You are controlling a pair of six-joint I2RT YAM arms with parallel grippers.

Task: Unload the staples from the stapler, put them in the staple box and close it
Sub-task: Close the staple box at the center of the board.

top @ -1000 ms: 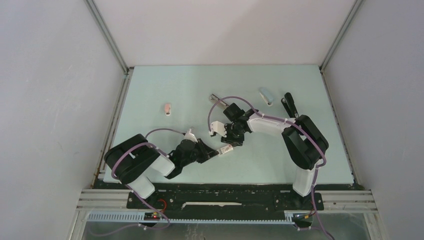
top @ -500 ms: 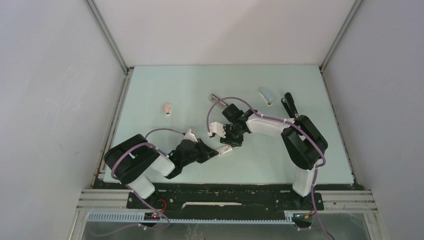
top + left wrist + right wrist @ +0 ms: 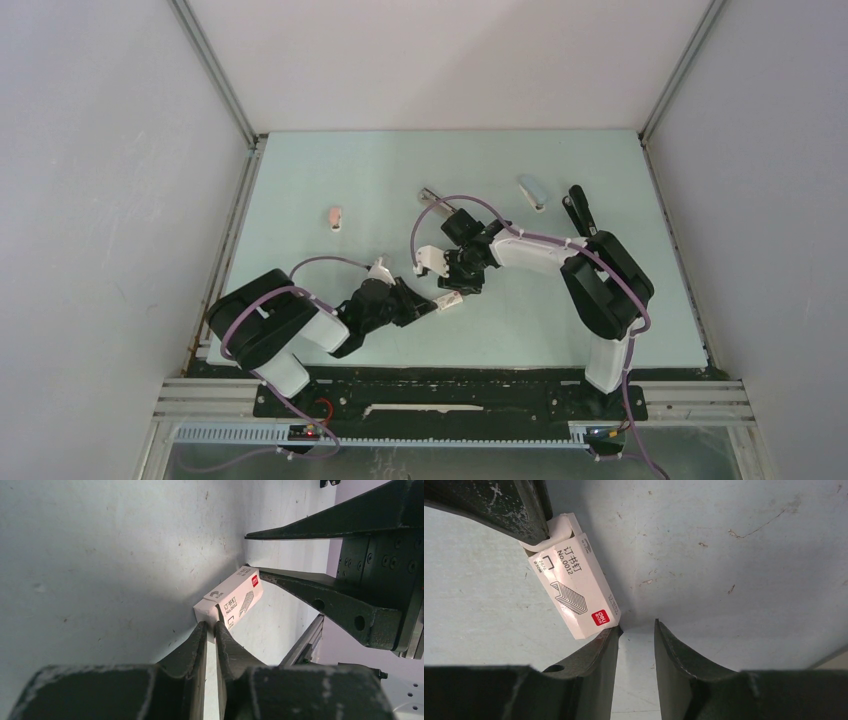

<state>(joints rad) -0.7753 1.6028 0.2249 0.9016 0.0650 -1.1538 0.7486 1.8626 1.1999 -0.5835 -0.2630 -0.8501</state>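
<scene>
A small white staple box point(image 3: 574, 587) printed with a red logo lies on the pale green table between both grippers. My left gripper point(image 3: 210, 625) is shut on the box's opened end flap point(image 3: 558, 526). My right gripper point(image 3: 636, 625) stands open with bare table between its fingers, and its left fingertip point(image 3: 613, 632) touches the box's logo end. In the top view the box point(image 3: 450, 299) sits at mid table. No staples show. A small pink stapler point(image 3: 336, 217), a blue stapler point(image 3: 532, 192) and a black stapler point(image 3: 578, 209) lie farther back.
A grey metal item point(image 3: 430, 194) lies behind the right arm's wrist. White walls with metal rails enclose the table on the left point(image 3: 235, 215), right point(image 3: 675, 215) and back. The black base rail point(image 3: 450, 385) runs along the near edge.
The right arm's wrist has edged slightly to the left, and the box has shifted a little with it. The left arm holds its place.
</scene>
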